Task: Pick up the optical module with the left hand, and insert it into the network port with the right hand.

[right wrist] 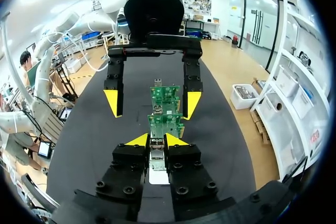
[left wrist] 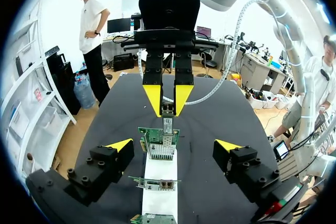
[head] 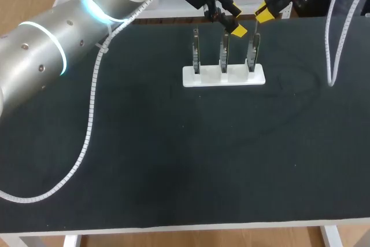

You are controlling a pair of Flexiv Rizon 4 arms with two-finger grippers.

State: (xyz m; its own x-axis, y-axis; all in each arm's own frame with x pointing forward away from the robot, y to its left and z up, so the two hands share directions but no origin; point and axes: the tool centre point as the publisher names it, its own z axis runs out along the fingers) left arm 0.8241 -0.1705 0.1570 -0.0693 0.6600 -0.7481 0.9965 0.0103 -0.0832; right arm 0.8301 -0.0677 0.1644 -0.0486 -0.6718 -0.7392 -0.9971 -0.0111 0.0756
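The right gripper (right wrist: 156, 140) has its yellow tips drawn close, pinching the optical module (right wrist: 156, 149) from 2 sides. In the left wrist view the same gripper (left wrist: 168, 99) hangs tips-down w/ the small silver module (left wrist: 167, 113) clamped btwn them. The module's lower end sits at the top edge of the end card (left wrist: 157, 139). Can't tell whether it sits in a port.

The left gripper (left wrist: 174, 145) has its jaws spread wide, nothing held. Its 2 tips stand on either side of the card row, apart from the cards. In the right wrist view it (right wrist: 152, 103) hangs beyond the right gripper, tips flanking the farther cards w/o touching.

In the head view the right gripper (head: 261, 13) is just above the end card (head: 252, 50), the right-most of 3. The left gripper (head: 237, 19) is beside it, near the top of the middle card (head: 224, 50), and the 2 grippers are close but apart.

The 3 green circuit cards stand upright in a row, slotted in a white holder (head: 222, 77). The holder rests on the dark table (head: 173, 160), toward its far edge.

The left arm (head: 46, 56) comes in from the left, silver w/ a lit ring. A white conduit (head: 87, 125) drapes off it and trails over the table.
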